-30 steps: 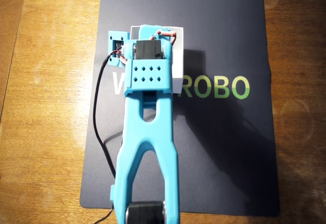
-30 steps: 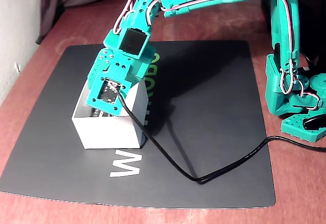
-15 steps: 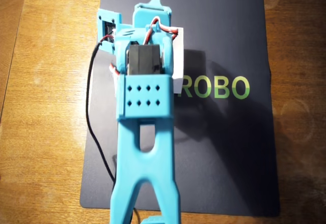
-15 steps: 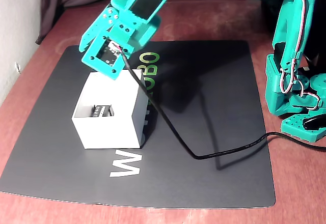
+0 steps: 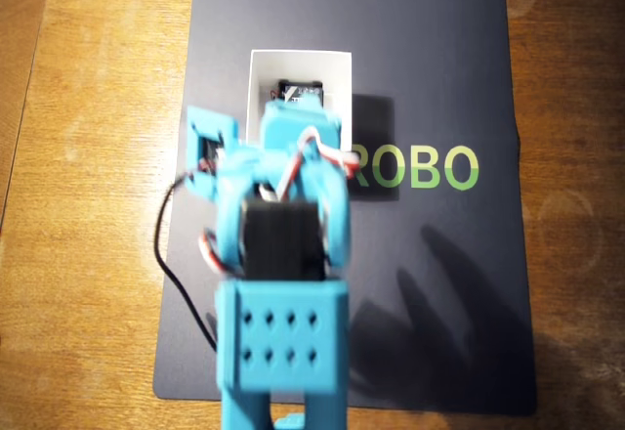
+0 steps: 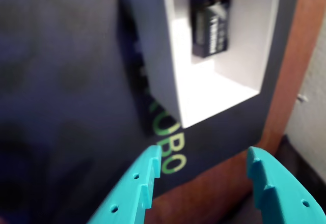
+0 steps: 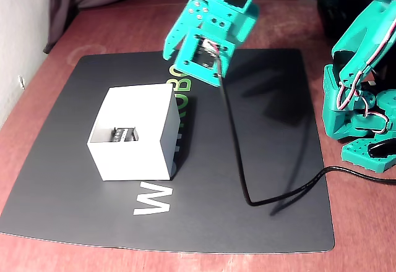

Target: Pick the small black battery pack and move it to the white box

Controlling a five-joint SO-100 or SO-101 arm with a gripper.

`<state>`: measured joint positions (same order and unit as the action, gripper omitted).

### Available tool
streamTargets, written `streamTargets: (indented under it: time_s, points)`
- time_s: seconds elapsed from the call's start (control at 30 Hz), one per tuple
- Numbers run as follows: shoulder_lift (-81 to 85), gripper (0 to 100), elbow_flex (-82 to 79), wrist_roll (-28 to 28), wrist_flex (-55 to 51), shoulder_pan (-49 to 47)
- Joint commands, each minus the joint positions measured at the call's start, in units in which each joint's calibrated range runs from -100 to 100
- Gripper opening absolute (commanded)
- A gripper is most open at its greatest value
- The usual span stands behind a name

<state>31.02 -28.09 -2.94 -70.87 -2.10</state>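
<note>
A dark mat (image 7: 260,136) with white and green lettering covers the middle of the wooden table (image 5: 88,254), and a black cable (image 7: 238,167) hangs from the arm's wrist and trails across the mat to the right in the fixed view. In the overhead view the turquoise arm (image 5: 283,283) fills the lower centre and hides the near wall of the white box (image 5: 262,68). The box sits on the mat just beside the green letters. The small black battery pack (image 6: 210,24) lies inside it on the floor, close to one wall, white lettering up. The gripper (image 6: 201,175) hangs in the air above the mat, apart from the box, its two fingers spread wide and holding nothing.
</note>
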Motion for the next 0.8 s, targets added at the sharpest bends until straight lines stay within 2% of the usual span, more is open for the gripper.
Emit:
streamTargets:
  time_s: [0.0,0.3,0.4,0.47,0.67,0.77]
  points:
    - [11.38,19,-10.14,2.54,3.3,2.75]
    - [33.21,19,-32.63,4.71,3.56,3.45]
    - [40.66,14,-38.53,4.82,2.86,2.63]
    - [45.22,13,-42.25,6.45,2.86,2.16]
    - [57.15,13,-51.77,9.27,2.59,0.75]
    - [60.83,13,-52.86,9.11,-1.79,-1.01]
